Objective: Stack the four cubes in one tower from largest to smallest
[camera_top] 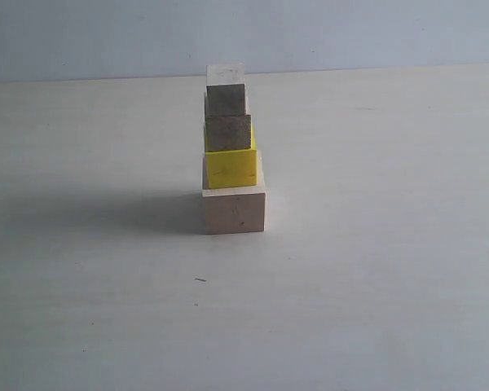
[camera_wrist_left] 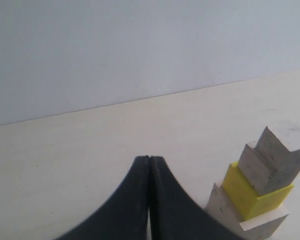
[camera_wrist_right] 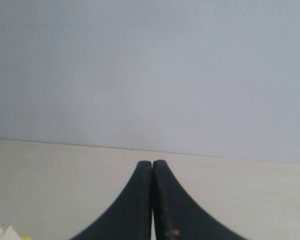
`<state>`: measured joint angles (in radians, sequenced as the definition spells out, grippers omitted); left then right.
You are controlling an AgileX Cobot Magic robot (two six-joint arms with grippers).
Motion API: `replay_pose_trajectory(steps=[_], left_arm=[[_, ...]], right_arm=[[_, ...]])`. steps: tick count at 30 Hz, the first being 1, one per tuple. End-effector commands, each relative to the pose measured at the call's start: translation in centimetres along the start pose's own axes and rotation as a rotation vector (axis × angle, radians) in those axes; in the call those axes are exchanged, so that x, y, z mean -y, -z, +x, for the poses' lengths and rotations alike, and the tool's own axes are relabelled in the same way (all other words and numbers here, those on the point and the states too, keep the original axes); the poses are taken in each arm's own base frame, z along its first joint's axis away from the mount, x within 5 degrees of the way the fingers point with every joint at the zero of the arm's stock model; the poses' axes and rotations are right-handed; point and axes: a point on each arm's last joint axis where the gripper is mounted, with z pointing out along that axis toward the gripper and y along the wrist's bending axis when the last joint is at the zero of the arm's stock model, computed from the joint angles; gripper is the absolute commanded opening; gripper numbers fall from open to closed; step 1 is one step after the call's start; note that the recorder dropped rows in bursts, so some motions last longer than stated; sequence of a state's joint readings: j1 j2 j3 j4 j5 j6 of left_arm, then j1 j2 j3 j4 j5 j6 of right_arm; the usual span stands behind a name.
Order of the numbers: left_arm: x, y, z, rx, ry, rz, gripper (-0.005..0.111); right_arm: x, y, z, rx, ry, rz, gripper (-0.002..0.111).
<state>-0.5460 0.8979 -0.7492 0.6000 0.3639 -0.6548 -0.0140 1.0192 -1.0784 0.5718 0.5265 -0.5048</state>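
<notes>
- The worktop [camera_top: 375, 285] is a plain cream-white slab, matte and smooth. It has a few tiny dark specks [camera_top: 200, 280], toward the near edge.
- Behind its far edge there's a bare pale blue-grey wall [camera_top: 350, 32] with no visible texture.
- The tower [camera_top: 231, 155] stands upright about midway between the left and right edges, well away from every corner. It throws a soft shadow [camera_top: 106, 213] across the worktop toward the left edge.
- At the bottom is the pale cube [camera_top: 234, 212], pinkish wood with a faint grain and crisp square edges.
- On that sits the yellow cube [camera_top: 231, 167], bright, flat-coloured and a bit glossy.
- Next are the lower wooden cube [camera_top: 228, 133] and the top wooden cube [camera_top: 226, 99]. Both are raw brownish wood with rough, speckled faces that look grey in the shade, and the topmost face catches the light.
- Each cube is smaller than the one under it, so the tower narrows in steps, and the ledges show more on the right side.
- The left end effector [camera_wrist_left: 149, 159] has smooth black curved fingers pressed together with nothing between them, well above the height of the tower and not touching it.
- The right end effector [camera_wrist_right: 152, 162] has its fingers pressed together too, also empty, pointed at the wall.
</notes>
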Motion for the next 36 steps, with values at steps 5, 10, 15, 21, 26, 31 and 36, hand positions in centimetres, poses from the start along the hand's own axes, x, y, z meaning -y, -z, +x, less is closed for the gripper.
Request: replay_pose_trajectory(steps=[5, 10, 15, 21, 26, 31, 36], left_arm=[[-0.1, 0.1, 1.5, -0.019, -0.002, 0.004, 0.000], [-0.3, 0.1, 1.7, -0.034, -0.022, -0.017, 0.000], [-0.3, 0.1, 1.7, -0.034, -0.022, -0.017, 0.000], [-0.3, 0.1, 1.7, -0.034, -0.022, -0.017, 0.000], [-0.4, 0.2, 1.6, -0.029, -0.042, -0.019, 0.000], [-2.2, 3.4, 0.6, 0.090, 0.059, -0.077, 0.000], [-5.8, 8.1, 1.9, 0.240, 0.405, -0.301, 0.000]], right_arm=[[-1.6, 5.8, 2.9, 0.079, 0.022, 0.002, 0.000], [-2.5, 8.9, 2.5, 0.178, 0.045, 0.001, 0.000], [-3.0, 10.8, 2.4, 0.238, 0.062, 0.001, 0.000], [-3.4, 12.1, 2.4, 0.284, 0.073, 0.003, 0.000], [-3.4, 12.3, 2.4, 0.288, 0.074, 0.003, 0.000], [-3.4, 12.3, 2.4, 0.288, 0.072, 0.003, 0.000], [-3.4, 12.3, 2.4, 0.287, 0.073, 0.004, 0.000]])
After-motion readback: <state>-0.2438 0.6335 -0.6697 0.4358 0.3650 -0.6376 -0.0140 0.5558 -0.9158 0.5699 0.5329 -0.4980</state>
